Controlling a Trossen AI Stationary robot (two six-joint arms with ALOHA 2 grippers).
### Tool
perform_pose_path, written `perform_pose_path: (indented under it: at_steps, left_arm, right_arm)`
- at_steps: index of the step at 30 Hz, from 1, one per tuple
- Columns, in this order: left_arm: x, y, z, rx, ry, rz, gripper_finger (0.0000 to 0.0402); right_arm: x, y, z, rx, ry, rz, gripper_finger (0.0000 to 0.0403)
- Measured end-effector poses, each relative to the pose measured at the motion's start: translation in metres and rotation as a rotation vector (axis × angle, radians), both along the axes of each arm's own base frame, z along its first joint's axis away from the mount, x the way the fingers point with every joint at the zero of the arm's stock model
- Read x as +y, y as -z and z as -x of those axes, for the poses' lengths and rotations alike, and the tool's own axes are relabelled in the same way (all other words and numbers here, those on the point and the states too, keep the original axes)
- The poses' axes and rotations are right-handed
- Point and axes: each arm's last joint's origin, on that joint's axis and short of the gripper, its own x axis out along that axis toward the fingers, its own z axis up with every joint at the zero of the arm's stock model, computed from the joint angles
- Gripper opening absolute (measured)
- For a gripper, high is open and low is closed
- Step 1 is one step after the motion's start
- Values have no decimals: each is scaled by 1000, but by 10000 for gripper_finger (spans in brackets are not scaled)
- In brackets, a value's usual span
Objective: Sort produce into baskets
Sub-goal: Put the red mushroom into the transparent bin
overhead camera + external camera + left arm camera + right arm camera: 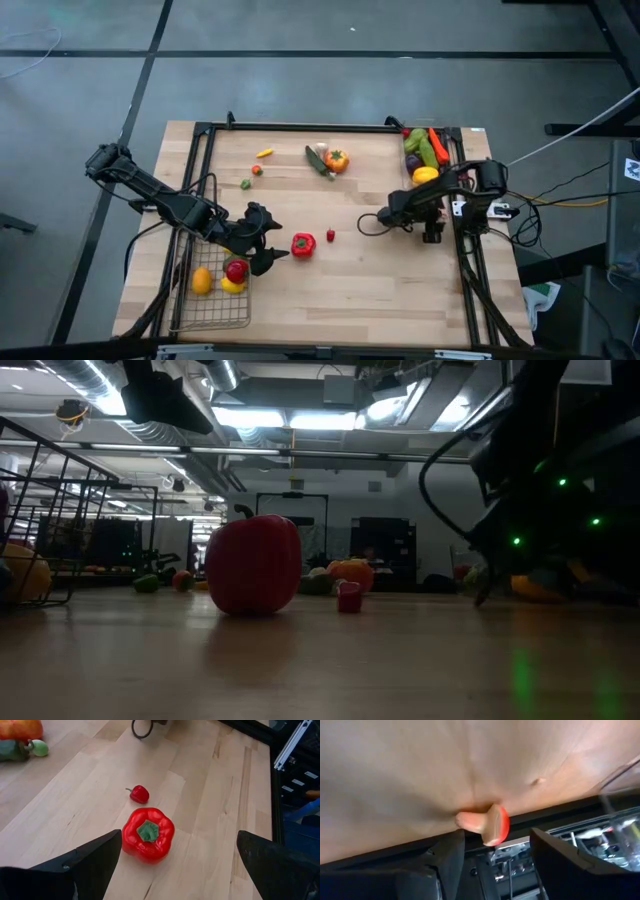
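Lower left, the wire basket [212, 310] holds several pieces; upper right, the clear bin [424, 155] is full. The left gripper [272, 243] gapes wide beside the red pepper [303, 244]; the right gripper [388, 217], centre-right, is half-open, its contents unclear.

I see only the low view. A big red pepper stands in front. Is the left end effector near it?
Observer: Yes. In the high view the left end effector is just beside the pepper.
Operator: Is it open?
Observer: Open. The left wrist view shows its fingers wide apart, with the pepper ahead and untouched.
Operator: What is already sorted?
Observer: The wire basket holds at least an orange piece, a red piece and a yellow piece.
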Motion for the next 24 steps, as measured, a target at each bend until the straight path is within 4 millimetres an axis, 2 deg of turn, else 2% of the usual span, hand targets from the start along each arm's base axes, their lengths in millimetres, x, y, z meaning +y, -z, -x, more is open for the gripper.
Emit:
perform_pose_path:
  at_steps: [6, 17, 24]
  left_arm:
    - [0, 0, 0, 0, -1, 1, 391]
    - [0, 0, 0, 0, -4, 4, 391]
    - [0, 0, 0, 0, -4, 5, 391]
  right_arm:
    - [-6, 7, 2, 17, 52, -38, 219]
    - [-4, 14, 11, 15, 85, -75, 124]
    - [-4, 13, 9, 13, 85, -76, 108]
